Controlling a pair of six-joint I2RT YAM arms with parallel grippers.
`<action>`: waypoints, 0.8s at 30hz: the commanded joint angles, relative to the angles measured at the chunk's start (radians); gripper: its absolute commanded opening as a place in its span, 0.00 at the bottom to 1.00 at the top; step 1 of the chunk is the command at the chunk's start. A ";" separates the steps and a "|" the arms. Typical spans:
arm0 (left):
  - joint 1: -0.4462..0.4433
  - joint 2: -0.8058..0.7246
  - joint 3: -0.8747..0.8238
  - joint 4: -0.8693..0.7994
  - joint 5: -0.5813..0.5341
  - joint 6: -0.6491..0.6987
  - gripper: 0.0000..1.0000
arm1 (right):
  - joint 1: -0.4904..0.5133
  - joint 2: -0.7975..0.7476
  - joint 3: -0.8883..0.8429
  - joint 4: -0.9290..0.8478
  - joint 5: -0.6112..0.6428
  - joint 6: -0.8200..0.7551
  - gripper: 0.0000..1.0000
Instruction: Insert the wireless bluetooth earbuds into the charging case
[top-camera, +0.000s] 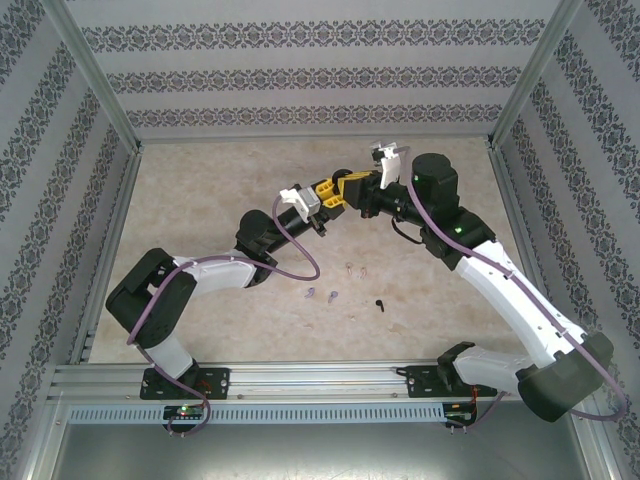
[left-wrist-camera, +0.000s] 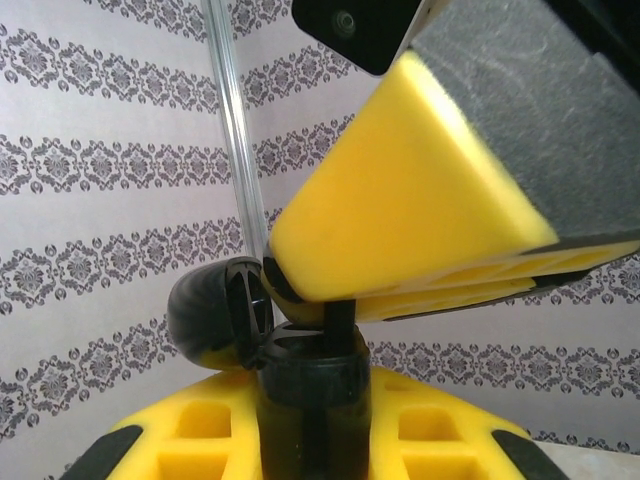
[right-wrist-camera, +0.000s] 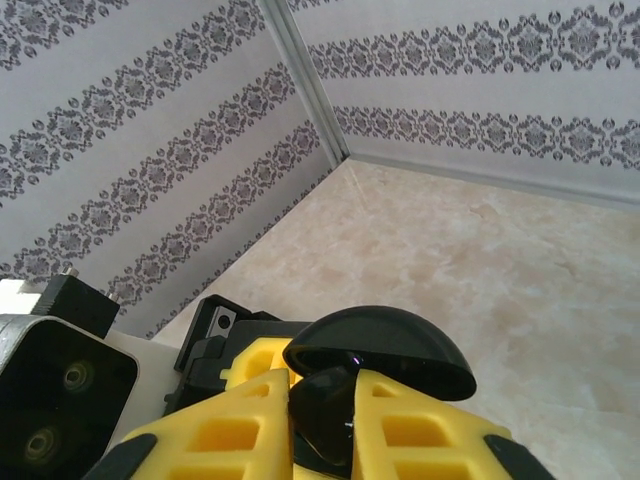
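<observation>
Both arms meet above the beige marbled counter (top-camera: 200, 190), at the glossy black round charging case (right-wrist-camera: 380, 350), its lid hinged open. The left gripper (top-camera: 327, 196) has its jaws pinching the case's base; the right gripper (top-camera: 348, 187) has its jaws holding a black earbud at the open case. The other tiny short-stemmed earbuds (top-camera: 355, 268), pink, purple and black, lie loose on the counter below. Best to keep one firm hold, turn the opening upward, and free the other arm gently
</observation>
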 joint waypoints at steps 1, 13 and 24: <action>-0.014 0.002 0.047 0.080 0.005 -0.031 0.00 | -0.001 0.010 0.024 -0.086 -0.012 -0.038 0.28; -0.014 0.008 0.042 0.081 0.003 -0.041 0.00 | -0.040 -0.009 0.111 -0.081 0.075 0.045 0.71; -0.014 -0.017 0.011 0.075 -0.009 -0.015 0.00 | -0.199 -0.158 0.087 -0.288 0.260 0.308 0.79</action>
